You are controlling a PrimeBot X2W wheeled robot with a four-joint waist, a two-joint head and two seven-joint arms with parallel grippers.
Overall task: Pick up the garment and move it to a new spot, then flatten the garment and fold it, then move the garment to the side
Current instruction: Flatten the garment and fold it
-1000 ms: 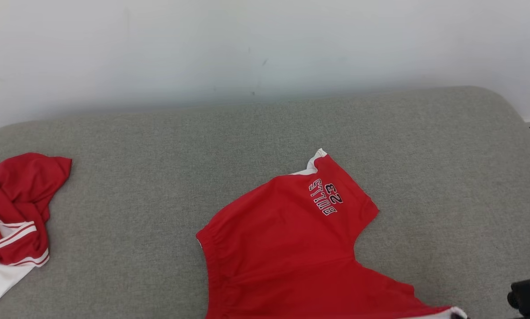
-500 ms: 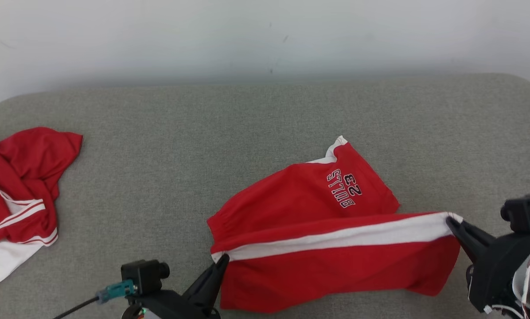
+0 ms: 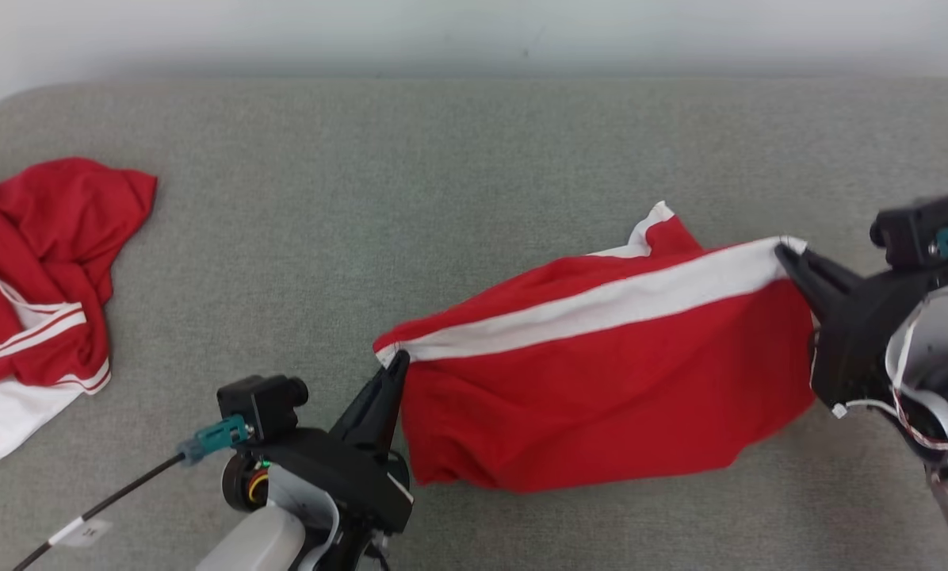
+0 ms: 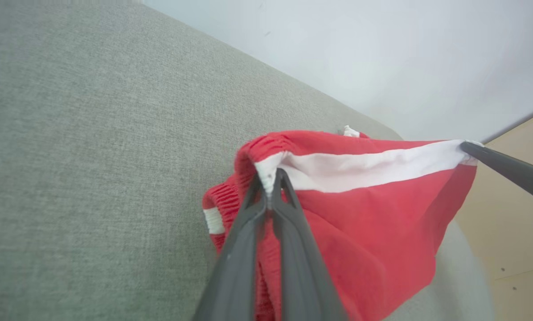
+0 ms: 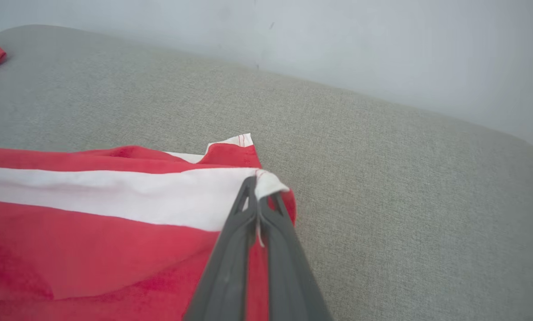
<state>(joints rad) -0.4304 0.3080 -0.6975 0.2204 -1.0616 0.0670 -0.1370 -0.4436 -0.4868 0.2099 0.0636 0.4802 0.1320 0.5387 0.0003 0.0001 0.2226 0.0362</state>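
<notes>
Red shorts (image 3: 601, 396) are held taut mid-frame, pinched by left hand (image 3: 397, 363) and right hand (image 3: 783, 254); folding under way and side move apparently pending.

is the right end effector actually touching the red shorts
Touching: in the right wrist view the right end effector is pinched shut on the white-striped corner of the red shorts.

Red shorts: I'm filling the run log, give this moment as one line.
left gripper: shut on red shorts, waistband corner | right gripper: shut on hem corner | white stripe: stretched between grippers
</notes>
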